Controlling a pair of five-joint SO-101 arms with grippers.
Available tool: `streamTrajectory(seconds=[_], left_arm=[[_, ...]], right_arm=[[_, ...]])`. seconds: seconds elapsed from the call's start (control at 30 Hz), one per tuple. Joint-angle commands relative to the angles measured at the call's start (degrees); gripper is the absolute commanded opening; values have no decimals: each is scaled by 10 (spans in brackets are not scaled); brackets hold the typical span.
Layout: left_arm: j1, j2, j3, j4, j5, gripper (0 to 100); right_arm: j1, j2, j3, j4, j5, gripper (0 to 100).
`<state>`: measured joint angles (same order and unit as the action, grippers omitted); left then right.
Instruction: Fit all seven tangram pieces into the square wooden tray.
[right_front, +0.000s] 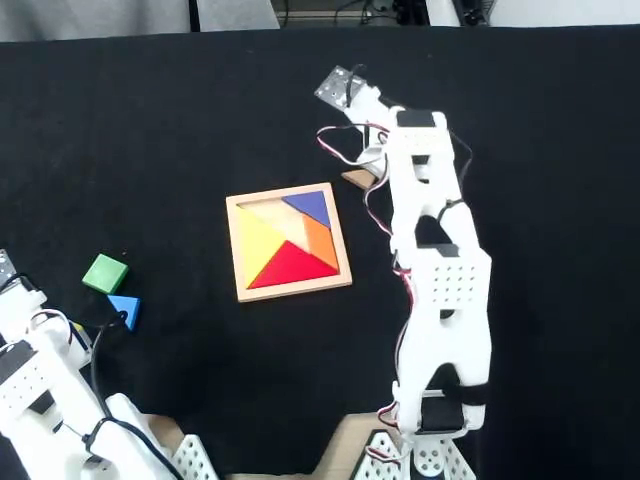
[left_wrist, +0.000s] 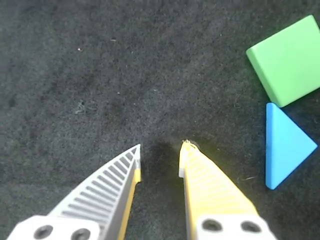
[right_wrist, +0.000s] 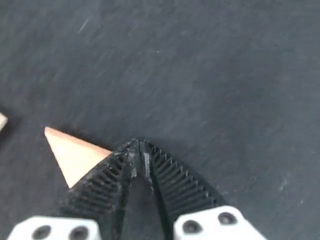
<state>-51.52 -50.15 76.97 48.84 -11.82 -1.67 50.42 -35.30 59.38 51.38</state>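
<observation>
The square wooden tray (right_front: 291, 293) lies mid-table and holds a yellow, a blue, an orange and a red piece; its far left corner is bare wood. A green square (right_front: 105, 273) (left_wrist: 287, 59) and a blue triangle (right_front: 124, 309) (left_wrist: 284, 145) lie on the cloth at the left, just beside my left gripper (left_wrist: 161, 149), which is open with nothing between its fingers. A tan triangle (right_front: 356, 179) (right_wrist: 75, 153) lies beyond the tray's far right corner. My right gripper (right_wrist: 141, 146) is shut right at it, and one finger covers part of the piece.
Black cloth covers the table. The right arm (right_front: 435, 260) stretches along the tray's right side from the front edge. The left arm's base (right_front: 40, 400) sits at the front left corner. A small pale corner (right_wrist: 2, 121) shows at the right wrist view's edge.
</observation>
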Motion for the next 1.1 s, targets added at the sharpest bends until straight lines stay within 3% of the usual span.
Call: streamTrajectory(seconds=[0.0,0.23,0.3,0.57,0.7,1.0,1.07], left_arm=[[1,-8,-2,-11,4,137],[1,-8,-2,-11,4,137],[1,-8,-2,-11,4,137],[1,-8,-2,-11,4,137],[1,-8,-2,-11,3,137],[1,-8,-2,-11,2,137],[1,-8,-2,-11,2,137]], right_arm=[[16,1,-63,69,28,11],[20,1,-130,302,148,11],[15,-1,-155,343,149,11],[12,3,-344,420,-13,11],[3,0,-297,418,-150,15],[-49,4,-171,414,-252,20],[-57,4,-167,414,-254,64]])
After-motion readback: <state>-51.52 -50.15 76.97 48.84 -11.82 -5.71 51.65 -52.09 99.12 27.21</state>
